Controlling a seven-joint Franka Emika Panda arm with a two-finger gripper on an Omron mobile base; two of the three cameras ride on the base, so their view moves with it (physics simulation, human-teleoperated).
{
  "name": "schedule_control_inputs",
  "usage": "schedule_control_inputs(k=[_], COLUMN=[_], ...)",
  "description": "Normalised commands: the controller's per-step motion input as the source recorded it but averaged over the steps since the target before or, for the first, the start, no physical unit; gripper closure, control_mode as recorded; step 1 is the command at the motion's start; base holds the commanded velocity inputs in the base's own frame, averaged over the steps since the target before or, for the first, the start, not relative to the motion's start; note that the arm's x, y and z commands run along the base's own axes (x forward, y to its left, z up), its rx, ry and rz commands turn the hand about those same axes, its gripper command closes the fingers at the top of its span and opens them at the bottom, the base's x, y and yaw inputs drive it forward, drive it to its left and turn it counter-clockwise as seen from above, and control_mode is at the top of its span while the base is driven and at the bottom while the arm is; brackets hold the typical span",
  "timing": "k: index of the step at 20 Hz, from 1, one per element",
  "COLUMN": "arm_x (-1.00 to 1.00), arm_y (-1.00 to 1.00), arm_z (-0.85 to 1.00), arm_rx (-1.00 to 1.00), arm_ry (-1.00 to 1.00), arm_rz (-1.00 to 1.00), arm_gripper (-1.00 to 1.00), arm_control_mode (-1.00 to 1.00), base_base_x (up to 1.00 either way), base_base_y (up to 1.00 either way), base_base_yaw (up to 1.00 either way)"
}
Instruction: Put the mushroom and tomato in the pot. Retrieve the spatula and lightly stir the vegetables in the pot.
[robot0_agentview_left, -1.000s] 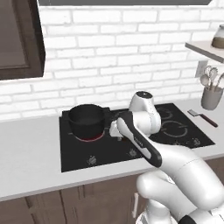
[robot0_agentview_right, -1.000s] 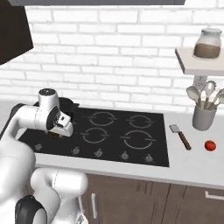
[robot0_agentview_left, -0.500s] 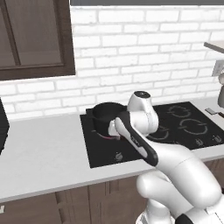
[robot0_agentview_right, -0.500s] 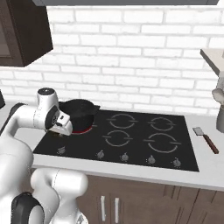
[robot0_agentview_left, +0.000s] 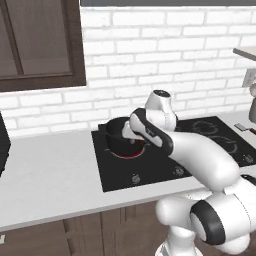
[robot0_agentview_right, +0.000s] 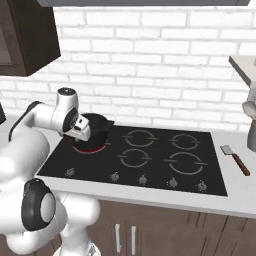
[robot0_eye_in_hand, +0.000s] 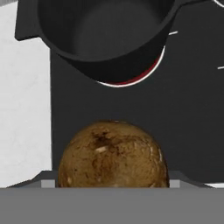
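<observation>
The gripper (robot0_agentview_right: 84, 131) hangs just beside the pot (robot0_agentview_right: 96, 128), on the robot's side of it, with its jaws set fairly wide around a round brown mushroom (robot0_eye_in_hand: 113, 154) that sits between them in the hand view. So the mushroom is held, but it is not yet in the pot: the hand view looks past it at the pot's dark inside, which appears to hold nothing. The pot stands on the back left burner of the black stove (robot0_agentview_right: 150, 159), over a red glowing ring (robot0_agentview_left: 131, 152). By my reading the task is in its 1st step, the carry of the mushroom, with the drop into the pot close. Left to do: release the mushroom into the pot, fetch the tomato, bring the spatula (robot0_agentview_right: 235, 160) and stir. The spatula lies on the counter just beside the stove's right edge, well apart from the pot. By count: 1 pot, 1 mushroom, 1 spatula, and 5 burners on the stove with a row of small knobs along its front.
</observation>
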Motion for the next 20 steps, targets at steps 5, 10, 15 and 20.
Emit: schedule_control_inputs(k=[5,10,15,20], arm_x=[1.0,0.89,0.83,0.71], arm_y=[0.01,0.01,0.05,0.25], arm_z=[0.04,-0.1,-0.4,-0.59], arm_rx=[-0.02,-0.05,-0.11,-0.15], arm_ry=[0.18,0.14,0.1,0.05], arm_rz=[0.0,-0.03,-0.05,-0.04], arm_gripper=[1.0,1.0,1.0,1.0], arm_control_mode=[-1.0,-1.0,-1.0,-1.0], base_base_x=[0.0,0.0,0.0,0.0], base_base_y=[0.0,0.0,0.0,0.0], base_base_yaw=[0.0,0.0,0.0,0.0])
